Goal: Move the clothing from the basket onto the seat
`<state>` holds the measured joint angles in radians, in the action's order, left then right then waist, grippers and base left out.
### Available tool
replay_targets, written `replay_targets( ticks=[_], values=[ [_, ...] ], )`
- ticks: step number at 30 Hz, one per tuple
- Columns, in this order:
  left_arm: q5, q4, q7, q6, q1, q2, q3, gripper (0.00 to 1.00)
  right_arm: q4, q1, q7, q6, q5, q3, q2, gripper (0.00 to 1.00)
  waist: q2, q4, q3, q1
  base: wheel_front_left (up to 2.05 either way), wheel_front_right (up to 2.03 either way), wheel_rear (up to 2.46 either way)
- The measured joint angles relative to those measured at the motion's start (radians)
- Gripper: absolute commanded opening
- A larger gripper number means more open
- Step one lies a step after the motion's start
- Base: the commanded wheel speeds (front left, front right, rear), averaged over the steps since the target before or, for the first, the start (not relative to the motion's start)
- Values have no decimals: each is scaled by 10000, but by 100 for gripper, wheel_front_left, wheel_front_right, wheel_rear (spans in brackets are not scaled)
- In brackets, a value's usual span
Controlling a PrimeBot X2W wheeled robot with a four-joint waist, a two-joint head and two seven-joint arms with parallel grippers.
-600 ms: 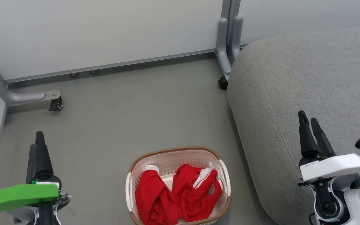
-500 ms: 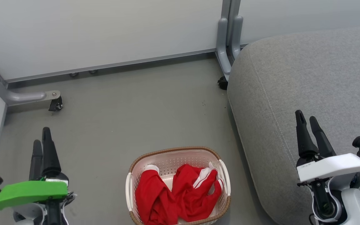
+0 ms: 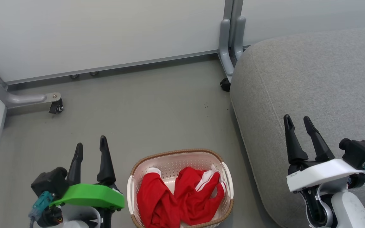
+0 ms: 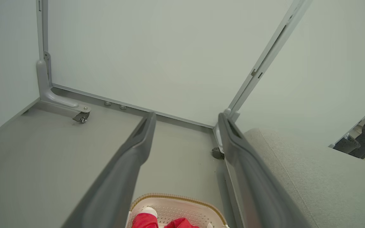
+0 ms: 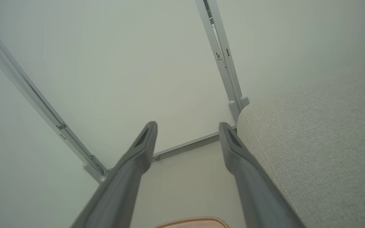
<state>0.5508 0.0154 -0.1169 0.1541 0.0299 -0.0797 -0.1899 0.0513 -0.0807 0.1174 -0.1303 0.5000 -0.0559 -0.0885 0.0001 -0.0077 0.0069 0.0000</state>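
Grey floor open around basket; clothing inside; seat edge near, right; both jaws spread, empty.

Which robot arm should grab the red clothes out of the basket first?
Probably the left. The left gripper hangs open right beside the basket, close to the clothing. The right gripper, also open, sits farther off, over the seat.

Nothing legible anywhere: no brand, number or sign to read. On the left end of the white moulded plastic cover behind the right gripper, a short line of tiny dark print, too small and blurred to make out in the head view.
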Motion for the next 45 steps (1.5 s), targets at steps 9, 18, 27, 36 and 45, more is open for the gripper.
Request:
replay_targets(
  ticks=[9,18,27,36,45],
  values=[
    [-633,663,-259,1212,181,-683,-1657,100,33,2,249,-2,-1058,-299,-100,100,0,-13,23,0,0,0,0],
    [-1137,1124,-483,1262,250,-704,-2050,100,303,17,462,-2,-1988,-665,-194,100,0,-22,27,0,0,0,0],
    [-2063,1241,-694,1204,248,-642,-2180,100,345,19,677,-2,-2782,-924,-219,100,0,-46,33,0,0,0,0],
    [-2579,1126,-884,1189,170,-353,-1929,100,176,19,871,-2,-3342,-988,-203,100,0,-55,44,0,0,0,0],
    [-2727,1143,-1062,376,-231,184,-571,100,132,128,1047,-2,-3216,-813,35,100,0,-43,38,0,0,0,0]
  ],
)
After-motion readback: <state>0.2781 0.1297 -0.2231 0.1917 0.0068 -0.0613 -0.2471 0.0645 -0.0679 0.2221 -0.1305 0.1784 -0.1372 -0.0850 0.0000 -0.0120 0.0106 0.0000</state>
